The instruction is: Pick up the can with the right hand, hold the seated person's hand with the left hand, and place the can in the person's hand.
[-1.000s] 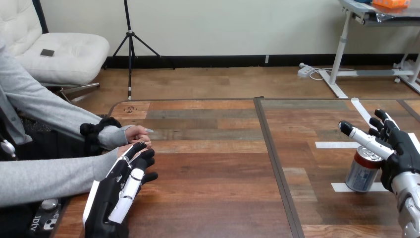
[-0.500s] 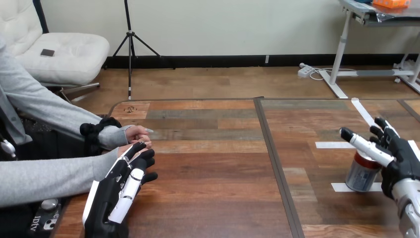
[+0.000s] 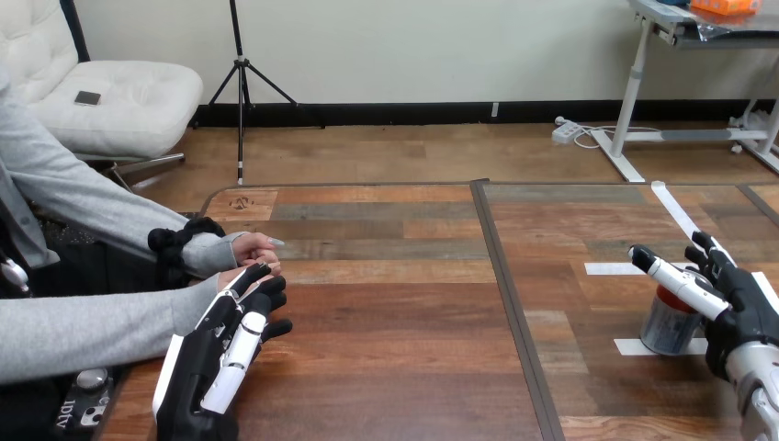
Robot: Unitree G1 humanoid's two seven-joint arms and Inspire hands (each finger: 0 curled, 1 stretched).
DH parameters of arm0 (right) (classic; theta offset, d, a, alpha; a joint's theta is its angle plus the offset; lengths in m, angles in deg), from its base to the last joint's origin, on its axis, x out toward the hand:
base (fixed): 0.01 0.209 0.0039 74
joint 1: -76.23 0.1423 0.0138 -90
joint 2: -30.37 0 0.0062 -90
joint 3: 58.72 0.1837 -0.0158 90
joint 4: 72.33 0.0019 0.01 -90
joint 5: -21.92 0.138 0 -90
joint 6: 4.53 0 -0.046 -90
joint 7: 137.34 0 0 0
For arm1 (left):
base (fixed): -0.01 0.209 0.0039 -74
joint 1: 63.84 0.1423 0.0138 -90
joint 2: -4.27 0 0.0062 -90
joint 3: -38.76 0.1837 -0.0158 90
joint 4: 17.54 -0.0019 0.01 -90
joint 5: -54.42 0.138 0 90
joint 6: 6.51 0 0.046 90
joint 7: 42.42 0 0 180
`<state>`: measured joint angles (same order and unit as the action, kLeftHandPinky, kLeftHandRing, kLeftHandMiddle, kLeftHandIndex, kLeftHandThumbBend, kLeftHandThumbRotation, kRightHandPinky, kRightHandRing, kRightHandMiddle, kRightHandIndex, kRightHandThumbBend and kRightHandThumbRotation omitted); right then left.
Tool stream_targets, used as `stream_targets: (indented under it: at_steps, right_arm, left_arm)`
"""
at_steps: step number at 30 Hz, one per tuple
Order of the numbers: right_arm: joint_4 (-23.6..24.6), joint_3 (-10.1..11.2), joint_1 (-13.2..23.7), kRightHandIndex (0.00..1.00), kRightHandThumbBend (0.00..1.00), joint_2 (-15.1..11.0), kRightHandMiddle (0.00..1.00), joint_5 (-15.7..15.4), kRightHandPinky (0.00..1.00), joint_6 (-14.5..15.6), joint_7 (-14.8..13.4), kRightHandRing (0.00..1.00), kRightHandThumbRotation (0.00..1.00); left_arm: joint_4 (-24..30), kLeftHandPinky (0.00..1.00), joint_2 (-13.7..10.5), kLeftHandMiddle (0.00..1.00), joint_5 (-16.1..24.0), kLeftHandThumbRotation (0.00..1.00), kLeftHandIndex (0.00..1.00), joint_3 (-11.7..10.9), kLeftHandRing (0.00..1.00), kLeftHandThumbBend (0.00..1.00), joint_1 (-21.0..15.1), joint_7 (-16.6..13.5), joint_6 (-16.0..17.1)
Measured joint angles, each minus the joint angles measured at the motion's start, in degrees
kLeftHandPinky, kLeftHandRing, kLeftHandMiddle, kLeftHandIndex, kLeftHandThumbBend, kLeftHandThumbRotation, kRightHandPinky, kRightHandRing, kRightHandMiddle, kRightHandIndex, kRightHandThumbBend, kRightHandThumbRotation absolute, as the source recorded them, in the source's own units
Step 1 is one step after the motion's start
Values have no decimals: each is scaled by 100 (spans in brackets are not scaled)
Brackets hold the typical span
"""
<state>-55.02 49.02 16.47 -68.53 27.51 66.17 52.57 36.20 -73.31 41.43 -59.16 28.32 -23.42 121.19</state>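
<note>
One can [image 3: 669, 322] on the table [image 3: 395, 322]?
– One. It stands upright at the frame's lower right, with its base on a strip of white tape.

How many strips?
– Three that I can count: the one under the can [image 3: 634, 346], a second [image 3: 611, 269] up and to the left of it, and a slanted third [image 3: 675, 207] towards the far right edge.

Robot hands?
– Two. The right hand [image 3: 735, 299] is at the can, spread open. Its thumb [image 3: 675, 278] lies straight across the can's top and the other fingers reach past its far side. Nothing has closed round the can, and it rests on the wood.

And the left hand [image 3: 220, 354]?
– Lower left of the frame, turned on its side, with its tip over the person's lower hand [image 3: 223, 281]. The two touch or overlap there. I cannot tell whether it has hold of that hand.

So the person has two hands showing?
– Two, both at the left edge in grey sleeves. The upper hand [image 3: 250, 248] rests on the table just above the lower one, loosely curled and holding nothing.

The surface?
– Wooden planks in mixed brown tones. One dark seam [image 3: 510, 294] runs from the middle of the far edge down to the bottom of the frame. The can and tape lie to its right, and the person's hands and the left hand to its left, well apart from the can.
</note>
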Motion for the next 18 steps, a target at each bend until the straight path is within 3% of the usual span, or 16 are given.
stream_targets:
  at_steps: [9,18]
  right_arm:
    - [0,-16,-84,99,100,1,98,0,98,-5,14,99,37]
    - [0,6,-142,99,100,1,99,48,100,-14,86,100,29]
  left_arm:
    - [0,74,0,81,3,64,84,-1,83,42,0,-12,0]
    - [0,74,-1,81,3,64,84,-2,83,42,0,-12,0]
